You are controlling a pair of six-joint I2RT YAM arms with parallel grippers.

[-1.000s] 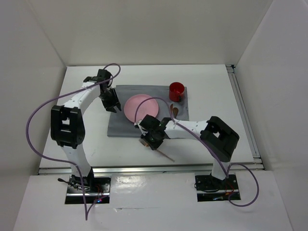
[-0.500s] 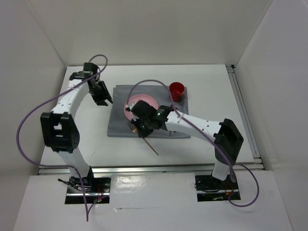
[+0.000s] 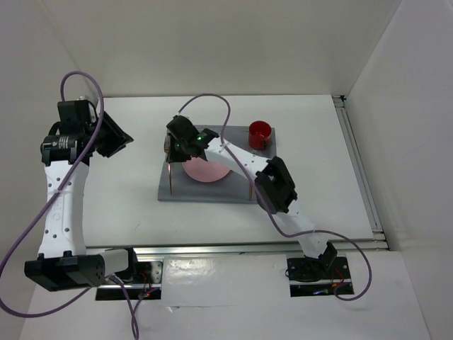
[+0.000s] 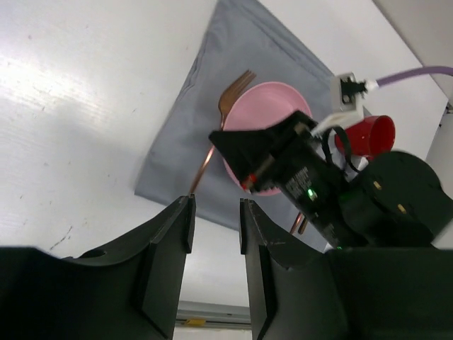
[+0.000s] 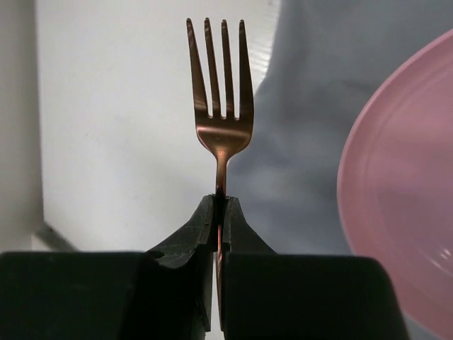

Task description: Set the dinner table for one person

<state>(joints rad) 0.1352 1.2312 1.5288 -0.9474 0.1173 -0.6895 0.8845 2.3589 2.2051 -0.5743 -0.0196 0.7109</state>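
Black right jaws are clamped shut on the neck of a copper fork (image 5: 221, 106), its tines over the left edge of the grey cloth (image 3: 212, 190), just beside the pink plate (image 3: 207, 170). Left jaws stand partly apart, gripping nothing, raised off to the left. White table (image 3: 318, 142) carries the cloth, with a red cup (image 3: 260, 132) on the cloth's far right corner.

Robotics laboratory cell: plain white enclosure walls (image 3: 212, 49) stand left, far and right of the dinner table (image 3: 318, 205); metal rails (image 3: 359, 170) edge it; arm bases (image 3: 315, 273) mount at its near edge.
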